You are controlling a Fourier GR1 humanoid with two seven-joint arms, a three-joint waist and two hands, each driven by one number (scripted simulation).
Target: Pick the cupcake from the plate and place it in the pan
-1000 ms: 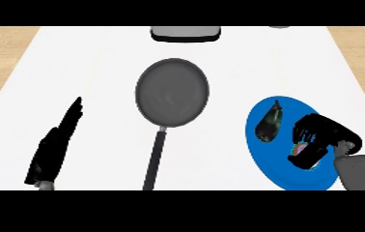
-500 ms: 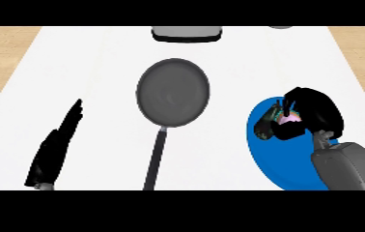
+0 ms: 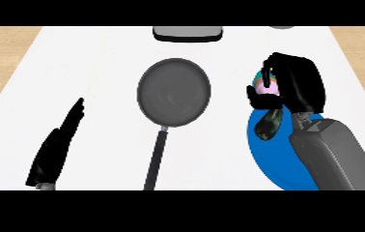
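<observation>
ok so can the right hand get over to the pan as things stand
Probably yes: the right hand, curled round the cupcake, is level with the pan, and nothing stands between them.

We see a good part of the cupcake (image 3: pixel 268 87) inside the right hand (image 3: pixel 298 83). The forearm (image 3: pixel 328 153) hides one side of the plate (image 3: pixel 271 161), and its base is cut off.

Pan (image 3: pixel 174 92) at centre, plate (image 3: pixel 274 161) to its right, cupcake (image 3: pixel 267 88) perhaps just over the plate's far rim.
</observation>
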